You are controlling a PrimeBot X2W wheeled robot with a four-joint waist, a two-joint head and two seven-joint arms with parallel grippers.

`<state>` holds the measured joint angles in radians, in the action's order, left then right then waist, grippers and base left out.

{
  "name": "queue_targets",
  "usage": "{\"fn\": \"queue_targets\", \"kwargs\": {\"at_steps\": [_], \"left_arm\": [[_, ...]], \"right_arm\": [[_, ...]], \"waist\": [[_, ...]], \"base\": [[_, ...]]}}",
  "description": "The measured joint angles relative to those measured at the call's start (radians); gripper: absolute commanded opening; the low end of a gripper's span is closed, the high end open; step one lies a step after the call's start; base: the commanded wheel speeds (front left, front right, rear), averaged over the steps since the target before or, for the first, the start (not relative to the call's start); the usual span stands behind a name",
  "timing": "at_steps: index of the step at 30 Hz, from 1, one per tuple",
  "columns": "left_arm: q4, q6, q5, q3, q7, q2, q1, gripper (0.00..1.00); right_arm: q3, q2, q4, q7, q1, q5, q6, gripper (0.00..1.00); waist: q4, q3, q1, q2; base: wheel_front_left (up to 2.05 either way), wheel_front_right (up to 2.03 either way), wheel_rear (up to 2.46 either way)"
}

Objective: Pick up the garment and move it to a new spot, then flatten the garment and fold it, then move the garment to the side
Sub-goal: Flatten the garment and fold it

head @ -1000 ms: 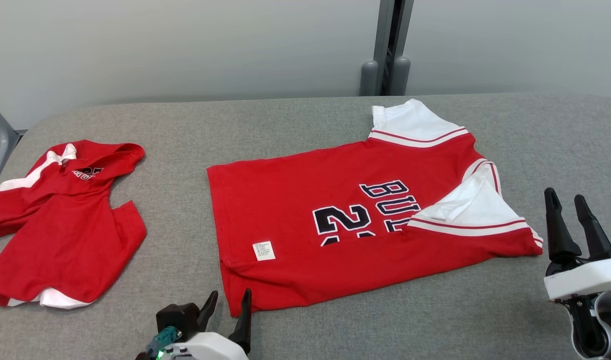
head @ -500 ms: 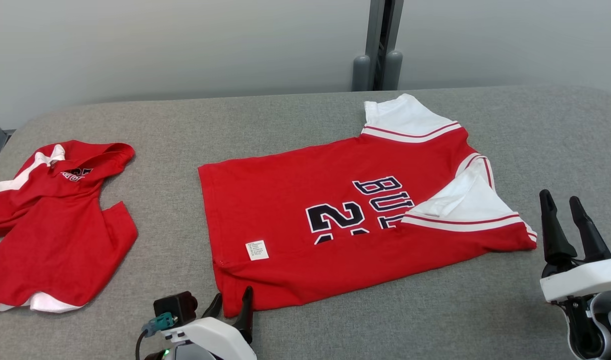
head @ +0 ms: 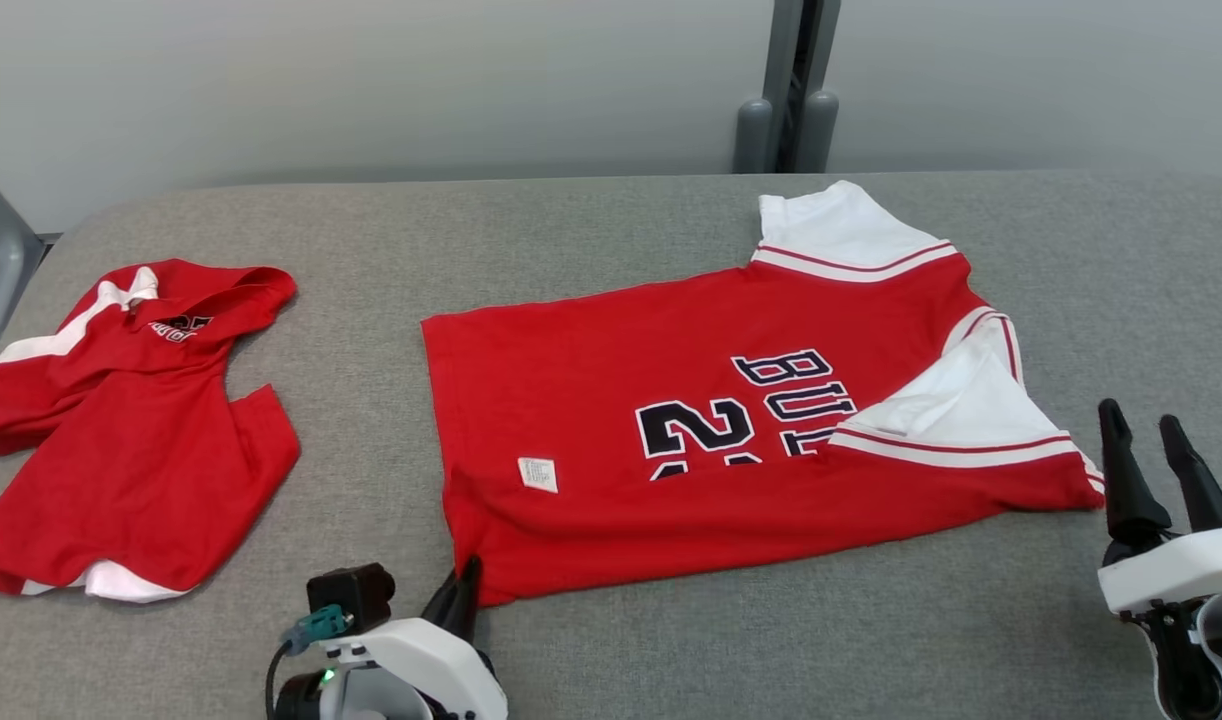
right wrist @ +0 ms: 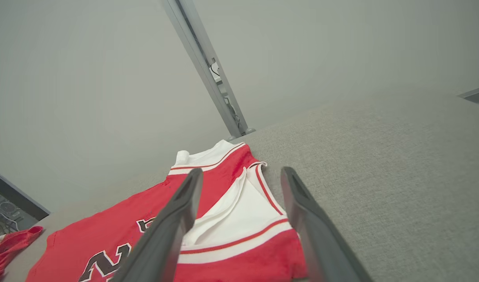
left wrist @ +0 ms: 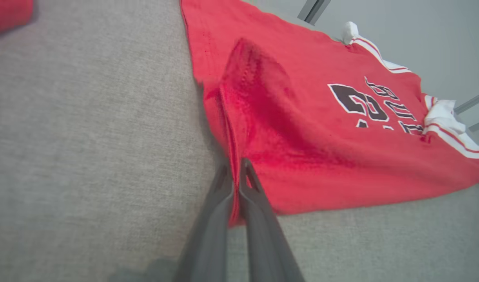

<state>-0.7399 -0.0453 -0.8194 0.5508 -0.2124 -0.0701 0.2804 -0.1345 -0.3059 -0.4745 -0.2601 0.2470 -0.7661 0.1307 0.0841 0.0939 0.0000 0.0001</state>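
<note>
Left tool (head: 463,588), spread a second ago, is now being pinched onto the near hem corner of the flat red shirt with white sleeves (head: 691,400), lying centrally on the grey fabric-covered desk (head: 571,225); a fold is judged to be starting. Right tool (head: 1151,445) is being held spread beside the sleeve. Bare room is being left in front, with a crumpled red garment (head: 131,440) well apart leftward.

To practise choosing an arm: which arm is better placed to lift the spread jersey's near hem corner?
Left. The left jaws are shut on the jersey at that hem corner; the right jaws stand open by the sleeve end, gripping nothing.
</note>
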Motion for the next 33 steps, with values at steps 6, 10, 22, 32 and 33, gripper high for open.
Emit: {"fn": "queue_targets", "kwargs": {"at_steps": [6,10,22,32,33], "left_arm": [[0.041,-0.002,0.018,0.005,-0.009,-0.026,0.007,0.0],[0.07,-0.006,0.019,0.014,0.001,-0.037,0.006,0.0],[0.142,-0.024,0.034,0.041,0.033,-0.057,-0.006,0.0],[0.193,-0.037,0.046,0.059,0.058,-0.075,-0.007,0.0],[0.196,-0.04,0.046,0.061,0.06,-0.075,-0.007,0.0]], "right_arm": [[0.035,0.011,-0.102,0.007,0.019,0.004,0.0,1.0],[0.039,0.027,-0.187,0.032,0.036,-0.012,0.0,1.0],[0.037,0.049,-0.407,0.026,0.077,-0.065,0.0,1.0],[-0.023,0.037,-0.383,0.035,0.116,-0.188,0.0,0.0],[-0.034,0.035,-0.375,0.034,0.118,-0.196,0.0,0.0]], "waist": [[0.027,-0.005,-0.0001,0.0],[0.042,-0.005,0.0,0.0],[0.073,0.02,0.0,0.0],[0.087,0.054,0.0,0.0],[0.087,0.054,0.0,0.0]], "base": [[0.0,0.0,0.0],[0.0,0.0,0.0],[0.0,0.0,0.0],[0.0,0.0,0.0],[0.0,0.0,0.0]]}}
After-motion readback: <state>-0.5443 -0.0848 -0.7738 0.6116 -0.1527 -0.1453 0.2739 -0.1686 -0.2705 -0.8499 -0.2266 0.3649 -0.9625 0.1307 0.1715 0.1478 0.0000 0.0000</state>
